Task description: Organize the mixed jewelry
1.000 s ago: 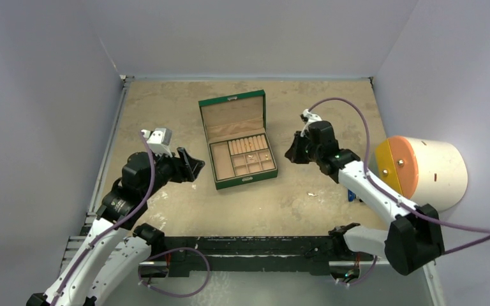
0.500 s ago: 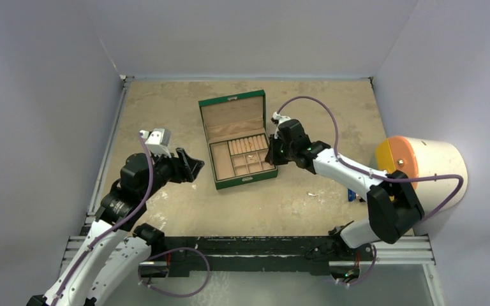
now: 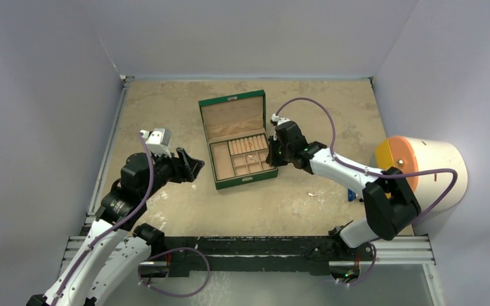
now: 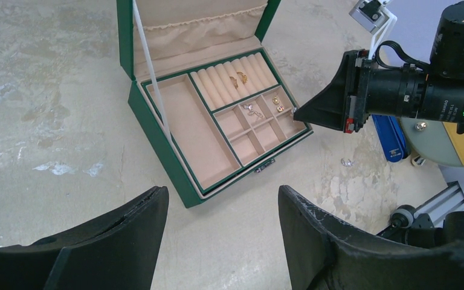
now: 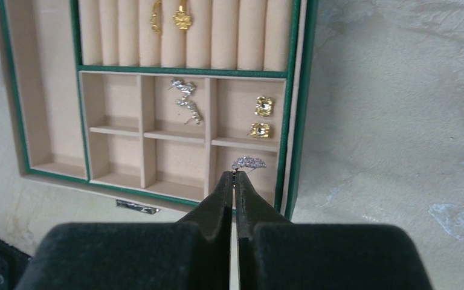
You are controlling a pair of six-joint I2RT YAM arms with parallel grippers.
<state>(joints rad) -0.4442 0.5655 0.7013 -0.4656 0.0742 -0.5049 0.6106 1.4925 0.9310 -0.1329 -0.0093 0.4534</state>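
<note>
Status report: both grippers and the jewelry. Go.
Left gripper open, empty, clear of the green box. Right gripper shut on silver piece over front right compartment. One loose piece on the table. Nothing in the way.

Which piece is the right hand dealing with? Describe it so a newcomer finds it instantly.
Find the open green box mid-table, then its near right corner compartment, where the shut right hand points. At its tips sits a curved sparkly silver piece, apparently pinched; the two square gold studs lie in the compartment behind.
</note>
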